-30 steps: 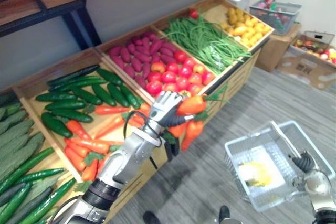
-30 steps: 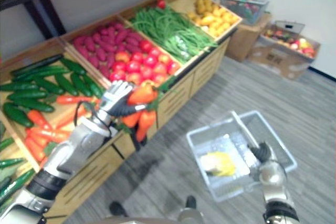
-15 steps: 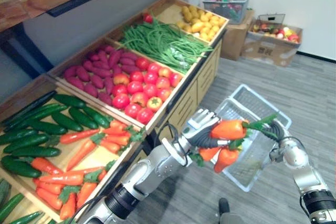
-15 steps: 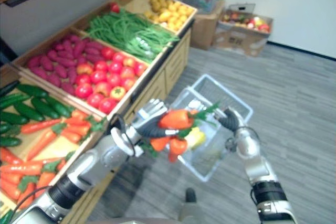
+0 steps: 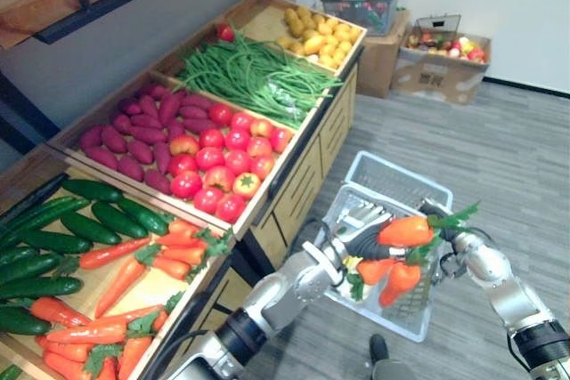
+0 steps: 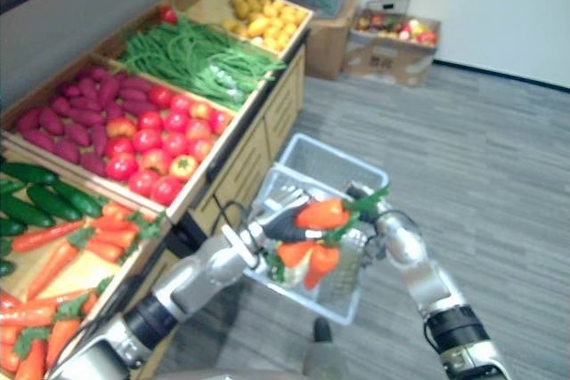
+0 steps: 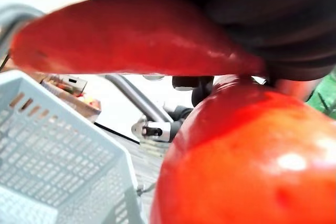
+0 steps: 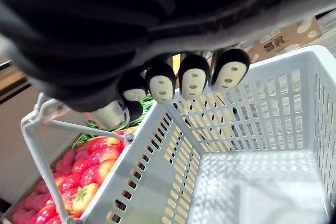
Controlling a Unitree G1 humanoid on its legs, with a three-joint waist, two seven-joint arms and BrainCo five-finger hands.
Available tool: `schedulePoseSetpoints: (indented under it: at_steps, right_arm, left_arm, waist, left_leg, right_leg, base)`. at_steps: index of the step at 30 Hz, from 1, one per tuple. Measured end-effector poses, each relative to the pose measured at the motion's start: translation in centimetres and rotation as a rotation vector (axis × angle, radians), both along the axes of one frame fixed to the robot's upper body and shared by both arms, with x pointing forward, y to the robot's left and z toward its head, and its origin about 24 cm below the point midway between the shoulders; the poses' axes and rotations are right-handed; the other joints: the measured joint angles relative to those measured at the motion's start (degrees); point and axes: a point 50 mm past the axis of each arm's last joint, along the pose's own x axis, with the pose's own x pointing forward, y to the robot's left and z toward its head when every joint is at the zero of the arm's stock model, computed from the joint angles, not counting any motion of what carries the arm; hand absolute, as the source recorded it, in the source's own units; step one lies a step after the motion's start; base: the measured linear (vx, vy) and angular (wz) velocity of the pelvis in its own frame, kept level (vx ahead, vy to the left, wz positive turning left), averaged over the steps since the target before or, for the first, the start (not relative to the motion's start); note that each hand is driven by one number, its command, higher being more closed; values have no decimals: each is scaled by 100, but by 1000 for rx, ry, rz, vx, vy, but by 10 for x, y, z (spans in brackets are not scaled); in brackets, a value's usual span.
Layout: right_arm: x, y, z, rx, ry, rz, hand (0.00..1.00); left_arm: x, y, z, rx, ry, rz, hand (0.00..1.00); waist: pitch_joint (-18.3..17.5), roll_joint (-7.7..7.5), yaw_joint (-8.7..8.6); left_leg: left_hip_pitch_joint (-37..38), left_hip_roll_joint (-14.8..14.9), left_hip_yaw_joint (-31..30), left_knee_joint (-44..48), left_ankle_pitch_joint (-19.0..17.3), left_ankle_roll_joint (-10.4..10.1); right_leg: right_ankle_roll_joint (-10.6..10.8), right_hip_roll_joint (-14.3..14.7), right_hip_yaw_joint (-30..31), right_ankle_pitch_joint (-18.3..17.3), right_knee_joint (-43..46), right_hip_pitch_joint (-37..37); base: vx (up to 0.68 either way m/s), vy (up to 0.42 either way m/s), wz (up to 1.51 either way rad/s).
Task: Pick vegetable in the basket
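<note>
Overhead, in the left eye view, the left hand (image 5: 361, 224) clutches a bunch of 3 carrots (image 5: 405, 230), fingers curled round them, directly above the white basket (image 5: 389, 173). The right hand (image 5: 452, 236) carries that basket beside a wooden stand of tomatoes (image 5: 223, 153) and green beans (image 5: 258, 77). In the left wrist view, the carrots sit tight against the palm, with the basket's wall beyond. In the right wrist view, the fingers (image 8: 191, 80) curl shut above the basket's rim.

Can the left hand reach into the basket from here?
Probably yes: the left hand, shut on carrots, hangs over the basket, held by the right hand; its open top looks unblocked.
</note>
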Motion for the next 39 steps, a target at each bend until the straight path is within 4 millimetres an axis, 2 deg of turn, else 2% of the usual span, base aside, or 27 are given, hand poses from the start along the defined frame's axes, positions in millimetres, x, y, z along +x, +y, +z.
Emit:
schedulePoseSetpoints:
  at_steps: [3, 8, 13, 17, 28, 29, 33, 36, 37, 39]
  right_arm:
    - [-1, 7, 2, 38, -2, 25, 100]
    - [1, 6, 1, 53, 11, 10, 100]
    - [3, -1, -10, 48, 72, -40, 100]
    - [2, -8, -21, 39, 120, -73, 100]
    - [6, -13, -32, 45, 174, -118, 100]
    - [6, -14, -34, 45, 180, -121, 100]
    - [6, -14, -34, 54, 185, -123, 100]
    - [13, -8, -21, 86, 129, -86, 100]
    - [16, -4, -13, 107, 94, -63, 100]
    - [16, 0, -11, 115, 86, -41, 100]
  left_arm:
    - [3, -12, -12, 22, 55, 7, 100]
    - [3, -21, -21, 5, 89, 25, 100]
    - [7, -31, -32, 37, 119, 41, 100]
    - [9, -38, -41, 84, 135, 44, 100]
    - [20, -38, -50, 139, 156, 84, 100]
    - [20, -38, -51, 147, 156, 84, 0]
    - [28, -29, -61, 213, 190, 136, 0]
    - [41, 11, -91, 350, 332, 341, 0]
    - [46, 36, -100, 410, 361, 412, 0]
    - [48, 43, -100, 420, 359, 428, 0]
  waist:
    - [0, -1, -18]
    - [11, -27, -12]
    - [20, -65, -129]
    - [39, -103, -161]
    - [55, -123, -303]
    - [60, -121, -307]
    - [84, -121, -323]
    - [205, -122, -485]
    - [317, -138, -549]
    - [375, -139, -553]
  left_leg:
    - [24, -10, 34, 0, -4, -5]
    - [125, -30, 150, -21, -5, -9]
    - [153, -55, 195, -36, -2, -5]
    - [210, -63, 216, -36, 2, -27]
    - [133, -96, 125, -36, 0, -29]
    - [123, -96, 106, -37, 1, -29]
    - [119, -98, 48, -36, 0, -29]
    - [119, -95, 13, -23, 0, -29]
    - [111, -96, 10, -16, 1, -28]
    - [98, -101, 8, -11, 1, -27]
  right_leg:
    - [0, 7, 43, -1, -5, 0]
    - [-15, 15, 120, -9, -60, -3]
    - [-15, 16, 170, -5, -98, -3]
    - [-13, 45, 246, -2, -109, 0]
    - [-6, 71, 246, 7, -197, -3]
    - [-5, 71, 245, 8, -205, -3]
    - [-6, 72, 247, 8, -216, -2]
    - [-13, 78, 251, 19, -218, -4]
    - [-16, 78, 251, 46, -231, -7]
    - [-10, 72, 251, 70, -257, -7]
  base:
    - [-24, 6, -7]
    - [-25, 4, -10]
    - [-17, 6, -7]
    - [-4, 12, -11]
    - [-40, 2, 2]
    - [-53, 4, 3]
    - [-44, 4, 0]
    - [-60, 4, -2]
    - [-67, 4, -1]
    - [-61, 4, 1]
